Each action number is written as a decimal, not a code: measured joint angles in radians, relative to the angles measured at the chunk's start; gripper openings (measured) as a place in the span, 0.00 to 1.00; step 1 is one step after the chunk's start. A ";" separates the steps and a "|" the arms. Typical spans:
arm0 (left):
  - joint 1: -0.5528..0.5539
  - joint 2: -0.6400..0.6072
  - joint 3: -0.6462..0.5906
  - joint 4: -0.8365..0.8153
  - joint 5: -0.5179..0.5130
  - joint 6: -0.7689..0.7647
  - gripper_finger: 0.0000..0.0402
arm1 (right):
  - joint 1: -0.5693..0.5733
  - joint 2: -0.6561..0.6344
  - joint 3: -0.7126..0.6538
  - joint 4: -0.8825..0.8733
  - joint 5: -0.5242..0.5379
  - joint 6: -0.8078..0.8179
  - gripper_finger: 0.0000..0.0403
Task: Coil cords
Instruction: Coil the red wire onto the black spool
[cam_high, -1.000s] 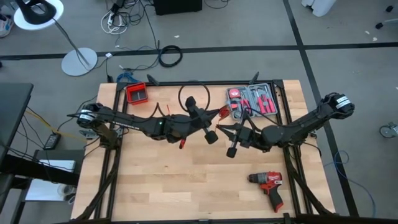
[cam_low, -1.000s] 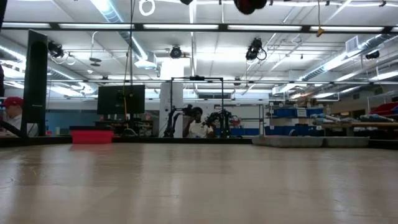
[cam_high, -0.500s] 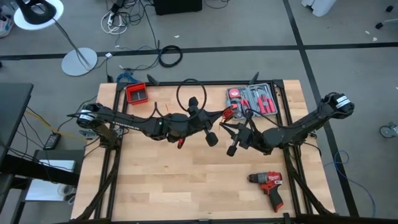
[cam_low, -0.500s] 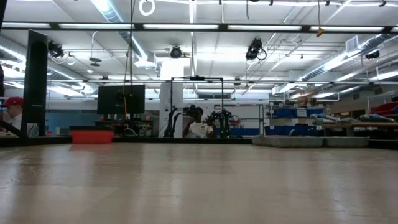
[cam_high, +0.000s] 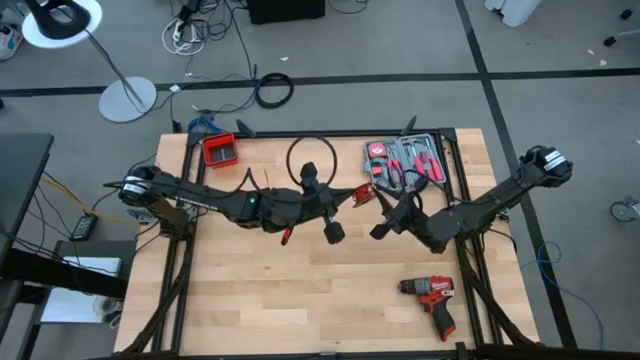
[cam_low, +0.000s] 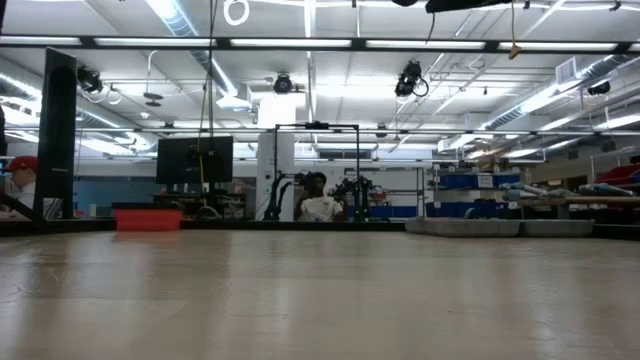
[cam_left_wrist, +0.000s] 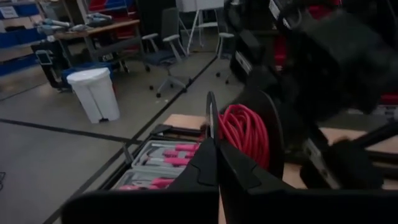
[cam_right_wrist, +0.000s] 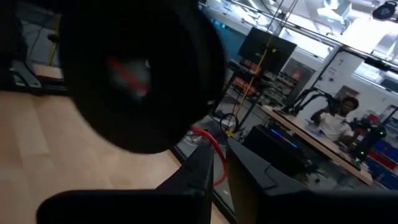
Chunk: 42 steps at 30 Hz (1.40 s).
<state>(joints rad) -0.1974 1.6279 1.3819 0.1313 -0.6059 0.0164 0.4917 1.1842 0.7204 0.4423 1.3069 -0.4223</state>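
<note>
Cords (cam_high: 330, 190) seemingly stretch sideways between both tools above the table.

- Setting: robotics lab / workshop hall
- Low view: strip lights (cam_low: 300, 43) and ducts on open ceiling; monitor (cam_low: 195, 159); seated person (cam_low: 318, 203) beside another robot rig
- Butcher-block table (cam_high: 300, 290) with red drill (cam_high: 432, 300), tool case (cam_high: 405, 163)
- Concrete floor, loose cables (cam_high: 272, 90)

A red drill (cam_high: 432, 300) is lying near the wooden table's (cam_high: 260, 300) front right corner. An open tool case (cam_high: 405, 163) of red-handled tools is sitting at the back right, a small red bin (cam_high: 219, 150) at the back left. A floor lamp (cam_high: 70, 25) and a black cable ring (cam_high: 273, 90) are resting on the floor behind. A person (cam_low: 320, 203) is sitting beyond the table.
</note>
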 joint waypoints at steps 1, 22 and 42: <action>-0.002 0.000 0.000 -0.009 -0.001 0.001 0.00 | 0.005 -0.006 0.000 0.001 0.003 -0.002 0.10; -0.008 0.000 0.000 -0.069 0.041 0.002 0.00 | 0.009 -0.061 0.000 0.040 0.001 -0.113 0.09; -0.008 0.001 0.000 0.026 0.008 0.141 0.00 | 0.136 -0.010 0.000 -0.218 -0.456 0.627 0.11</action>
<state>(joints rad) -0.2054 1.6287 1.3819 0.1569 -0.5984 0.1577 0.6275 1.1747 0.7200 0.2240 0.8508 0.2043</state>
